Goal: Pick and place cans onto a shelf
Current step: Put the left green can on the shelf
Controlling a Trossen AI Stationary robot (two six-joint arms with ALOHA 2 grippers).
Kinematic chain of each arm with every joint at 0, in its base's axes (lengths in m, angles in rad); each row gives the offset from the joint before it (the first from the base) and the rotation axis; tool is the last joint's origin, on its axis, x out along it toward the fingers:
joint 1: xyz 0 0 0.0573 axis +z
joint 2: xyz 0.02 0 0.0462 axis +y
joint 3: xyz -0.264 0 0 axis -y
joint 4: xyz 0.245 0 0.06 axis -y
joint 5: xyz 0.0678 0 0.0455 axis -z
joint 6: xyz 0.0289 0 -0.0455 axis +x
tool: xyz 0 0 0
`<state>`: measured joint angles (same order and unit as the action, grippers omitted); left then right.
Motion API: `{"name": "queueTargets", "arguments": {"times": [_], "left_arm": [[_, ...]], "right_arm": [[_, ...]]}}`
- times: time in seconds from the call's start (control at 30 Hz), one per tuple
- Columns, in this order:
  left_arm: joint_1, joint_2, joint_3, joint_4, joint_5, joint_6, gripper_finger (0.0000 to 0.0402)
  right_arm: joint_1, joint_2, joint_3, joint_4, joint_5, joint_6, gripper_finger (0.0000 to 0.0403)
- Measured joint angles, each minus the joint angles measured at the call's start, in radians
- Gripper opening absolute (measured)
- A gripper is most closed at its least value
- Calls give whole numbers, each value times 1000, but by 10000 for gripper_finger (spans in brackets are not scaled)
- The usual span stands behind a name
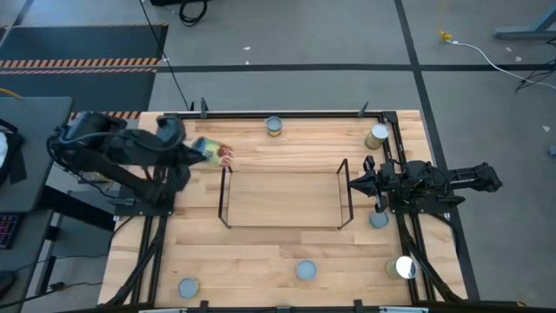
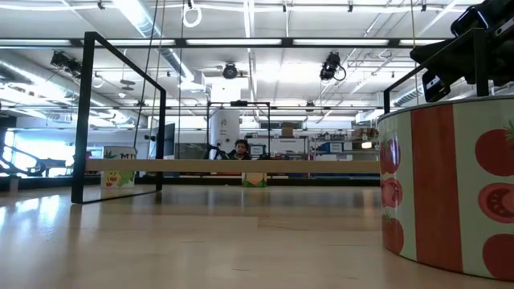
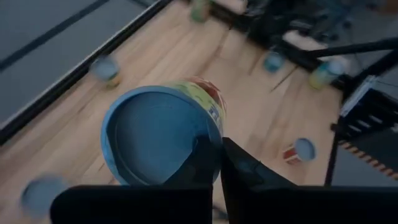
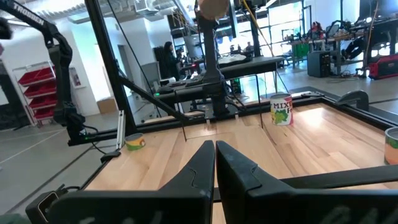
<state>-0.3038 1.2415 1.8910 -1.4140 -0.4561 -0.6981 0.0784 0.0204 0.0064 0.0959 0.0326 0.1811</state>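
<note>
My left gripper (image 1: 207, 153) is raised over the table's far left part, shut on a can (image 3: 158, 140) with a grey-blue round top and a yellow-green label. The shelf (image 1: 282, 196), a low rack of thin dark rods, stands at the table's middle with nothing on it. Loose cans stand upright on the wood: one (image 1: 274, 126) at the far edge, one (image 1: 377, 136) at the far right, one (image 1: 379, 219) beside the right arm, and three (image 1: 305, 270) along the near edge. My right gripper (image 4: 214, 163) waits shut at the shelf's right end, holding nothing. My left gripper pinches the can at the rim of its round top (image 3: 213, 132) between its two fingers. The fingers slant down from the table's left. The can is lifted clear of the table and tilted, its top turned toward the wrist.
A black frame (image 1: 287, 114) runs along the table's far and side edges. In the low view a tomato-print can (image 2: 450, 185) stands close at the right. Bare wood lies between the shelf and the near edge (image 1: 261, 252).
</note>
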Motion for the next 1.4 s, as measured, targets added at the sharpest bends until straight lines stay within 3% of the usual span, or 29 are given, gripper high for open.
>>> {"name": "queueTargets", "arguments": {"times": [0.13, 0.33, 0.43, 0.7, 0.8, 1.0, 1.27, 1.4], "left_arm": [[35, 120, 46, 58, 79, 154, 14], [136, 340, 150, -115, 118, 316, 14], [169, 424, 123, -157, 132, 365, 14], [177, 557, 14, -75, 245, 493, 14], [191, 582, -46, -14, 257, 532, 14], [238, 593, -155, 113, 401, 581, 20], [289, 589, -184, 87, 390, 590, 22], [319, 597, -184, 88, 314, 568, 20]], "right_arm": [[0, 0, 0, 0, 0, 0, 23], [0, 0, 0, 0, 0, 0, 23], [0, 0, 0, 0, 0, 0, 23], [0, 0, 0, 0, 0, 0, 23], [0, 0, 0, 0, 0, 0, 23], [0, 0, 0, 0, 0, 0, 23], [0, 0, 0, 0, 0, 0, 23], [0, 0, 0, 0, 0, 0, 23]]}}
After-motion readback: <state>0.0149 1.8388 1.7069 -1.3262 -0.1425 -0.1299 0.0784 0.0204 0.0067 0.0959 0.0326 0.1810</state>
